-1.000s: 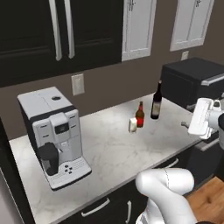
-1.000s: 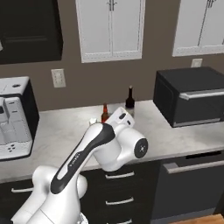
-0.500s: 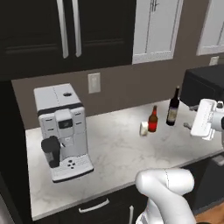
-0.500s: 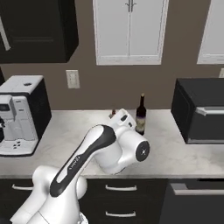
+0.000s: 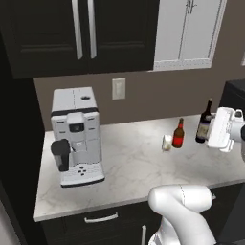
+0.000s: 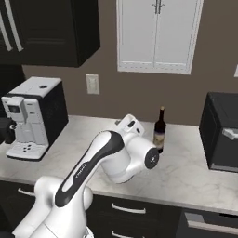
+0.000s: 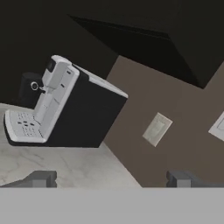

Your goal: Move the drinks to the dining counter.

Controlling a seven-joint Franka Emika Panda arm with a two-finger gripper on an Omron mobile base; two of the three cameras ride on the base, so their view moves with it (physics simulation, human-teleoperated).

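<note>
The wine bottle [image 5: 205,122] is shown upright on the marbled worktop [image 5: 124,167], just beside the white hand, on the side toward the coffee machine [image 5: 75,136]; in the right base view the same bottle [image 6: 160,129] stands just past the hand, nearer the wall. The red bottle [image 5: 178,134] is placed farther from the hand on that same side, with the small whitish glass [image 5: 166,142] just beside it and farther still. Whether bottle and glass touch cannot be told. The gripper [image 7: 111,178] is held with its jaws wide apart and nothing between them; its two dark fingertips [image 7: 41,179] are seen at the lower edge of the hand view. It is directed away from the drinks, toward the coffee machine [image 7: 61,105] and the wall outlet [image 7: 156,129]. A dark appliance [image 6: 223,131] stands on the worktop on the hand's other side.
</note>
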